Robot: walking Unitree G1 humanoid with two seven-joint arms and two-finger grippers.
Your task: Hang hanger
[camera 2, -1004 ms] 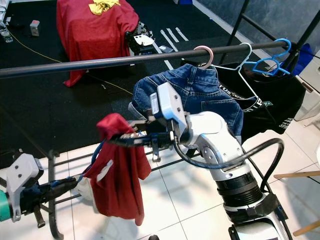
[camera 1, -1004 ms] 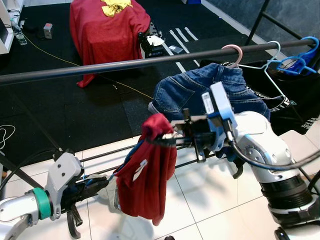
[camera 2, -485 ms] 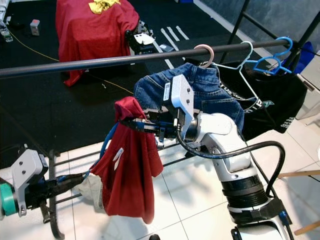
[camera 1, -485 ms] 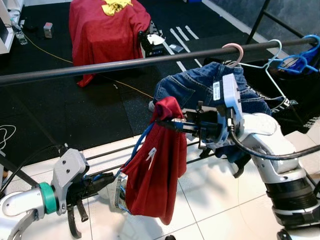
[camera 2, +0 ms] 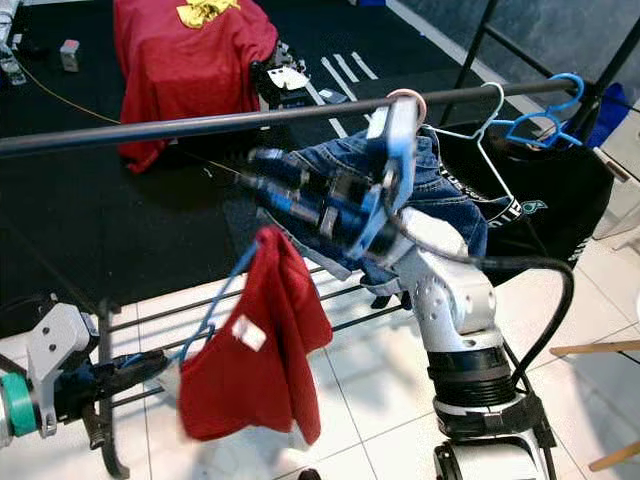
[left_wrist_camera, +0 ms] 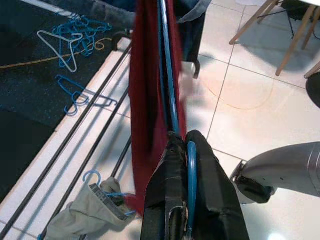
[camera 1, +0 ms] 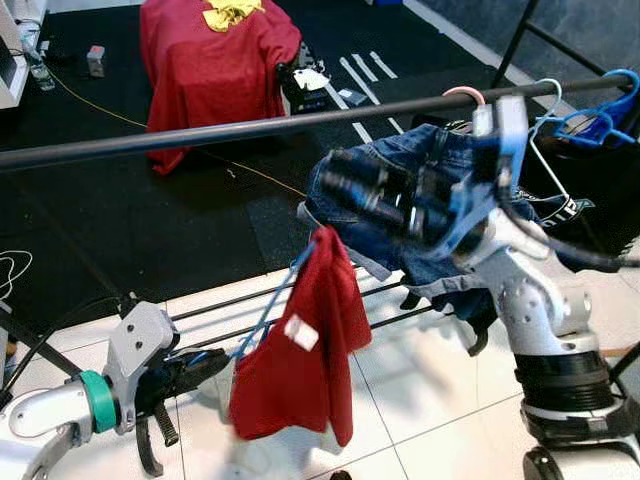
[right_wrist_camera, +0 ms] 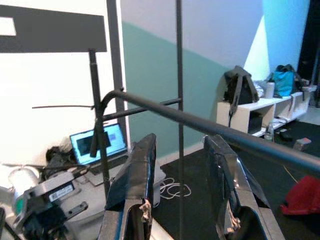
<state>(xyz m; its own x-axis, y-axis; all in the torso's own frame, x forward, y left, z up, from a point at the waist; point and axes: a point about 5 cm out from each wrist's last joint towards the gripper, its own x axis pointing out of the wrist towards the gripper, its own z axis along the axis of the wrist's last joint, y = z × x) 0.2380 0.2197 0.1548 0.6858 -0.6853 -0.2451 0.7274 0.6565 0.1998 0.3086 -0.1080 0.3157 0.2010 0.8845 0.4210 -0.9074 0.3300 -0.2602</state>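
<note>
A red shirt (camera 1: 300, 350) hangs on a blue hanger (camera 1: 270, 310) below the dark clothes rail (camera 1: 250, 128). My left gripper (camera 1: 215, 362) is low on the left, shut on one end of the hanger. The left wrist view has the blue hanger wire (left_wrist_camera: 167, 75) running out from between the fingers (left_wrist_camera: 210, 170) beside the red shirt (left_wrist_camera: 145, 100). My right gripper (camera 1: 335, 180) is raised and blurred, just under the rail and above the shirt. In the right wrist view it (right_wrist_camera: 180, 142) is open and holds nothing, with the rail (right_wrist_camera: 200, 122) beyond.
Jeans (camera 2: 450, 190) on a pink hanger, a black shirt (camera 2: 540, 200) and blue hangers (camera 1: 600, 125) fill the rail's right end. A red-draped object (camera 1: 215, 60) stands behind. Low rack bars (camera 1: 220, 300) cross the floor. Loose blue hangers (left_wrist_camera: 70, 40) and a beige garment (left_wrist_camera: 85, 220) lie below.
My right gripper has let go of the red shirt's top and swung up toward the rail. The shirt has dropped lower and hangs from the hanger in my left gripper.
</note>
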